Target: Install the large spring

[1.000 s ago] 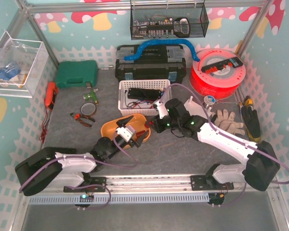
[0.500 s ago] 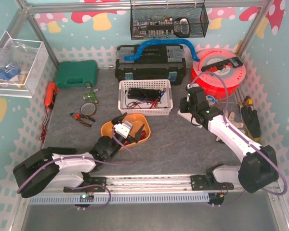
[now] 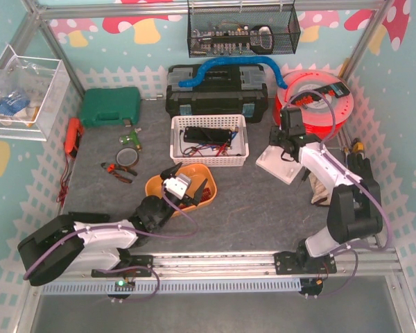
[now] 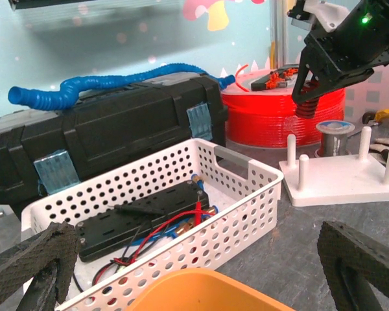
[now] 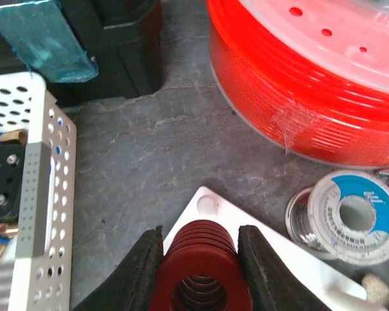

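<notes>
Right wrist view shows the right gripper (image 5: 200, 256) clamped on the large red spring (image 5: 204, 285). Its coils are pinched between the two dark fingers (image 5: 137, 272), and the bore faces down toward a corner of the white peg base (image 5: 230, 210). One short peg (image 5: 206, 205) sits just beyond the spring, not yet under its bore. From the left wrist view the spring hangs above the base and apart from all the pegs (which post is meant for it cannot be told from here). The likely trouble is alignment. If the bore comes down off-centre, the bottom coil could catch on a peg top and tilt the spring, or shove the light-looking base across the table toward the solder spool (image 5: 353, 220). Squeezed coils might also kick sideways on release. The left gripper (image 3: 187, 179) is spread wide and empty over the orange bowl (image 3: 156, 186), so nothing braces the base.
</notes>
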Robot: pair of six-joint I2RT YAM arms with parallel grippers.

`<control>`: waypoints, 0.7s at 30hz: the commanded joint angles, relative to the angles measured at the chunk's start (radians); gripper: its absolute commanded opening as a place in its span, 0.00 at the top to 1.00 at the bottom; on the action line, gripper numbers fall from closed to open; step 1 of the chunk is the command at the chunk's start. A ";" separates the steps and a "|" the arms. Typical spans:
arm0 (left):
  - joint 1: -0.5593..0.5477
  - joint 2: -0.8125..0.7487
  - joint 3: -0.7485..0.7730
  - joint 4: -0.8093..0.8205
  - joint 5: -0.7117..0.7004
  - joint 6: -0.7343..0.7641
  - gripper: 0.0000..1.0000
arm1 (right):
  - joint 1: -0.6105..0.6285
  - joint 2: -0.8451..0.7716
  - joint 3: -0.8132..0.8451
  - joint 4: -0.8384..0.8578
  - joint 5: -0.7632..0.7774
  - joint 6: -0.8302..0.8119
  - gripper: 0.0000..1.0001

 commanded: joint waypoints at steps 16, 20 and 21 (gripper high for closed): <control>-0.001 -0.035 0.021 -0.019 0.029 0.001 0.01 | -0.054 0.232 0.160 -0.020 -0.074 -0.007 1.00; -0.001 -0.034 0.021 -0.019 0.029 0.002 0.01 | -0.056 0.252 0.169 -0.019 -0.057 -0.016 1.00; -0.001 -0.032 0.021 -0.019 0.029 0.003 0.01 | -0.057 0.258 0.172 -0.019 -0.052 -0.018 1.00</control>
